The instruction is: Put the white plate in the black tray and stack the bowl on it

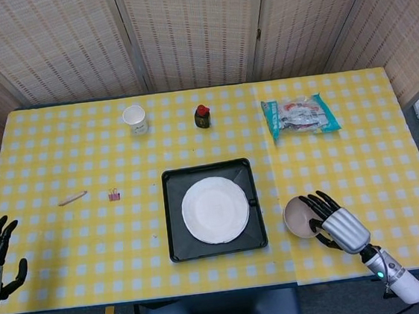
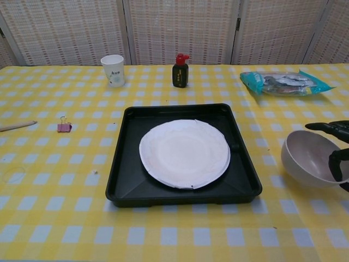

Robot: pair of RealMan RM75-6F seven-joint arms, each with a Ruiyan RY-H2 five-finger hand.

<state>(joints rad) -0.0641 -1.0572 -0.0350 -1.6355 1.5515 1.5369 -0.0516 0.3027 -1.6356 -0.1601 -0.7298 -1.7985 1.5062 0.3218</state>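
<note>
beige bowl (image 1: 300, 217) sits just right of the black tray (image 1: 173, 221), tipped, right hand (image 1: 338, 226) gripping its rim; light, rigid, likely slippery, so hold the rim firmly.

A paper cup (image 1: 135, 119) and a dark, red-capped bottle (image 1: 202, 116) stand at the far side of a yellow-checked table (image 1: 75, 231); a snack packet (image 1: 300, 116) lies to their right, a pink clip (image 1: 114, 194) and stick (image 1: 72, 198) left.
</note>
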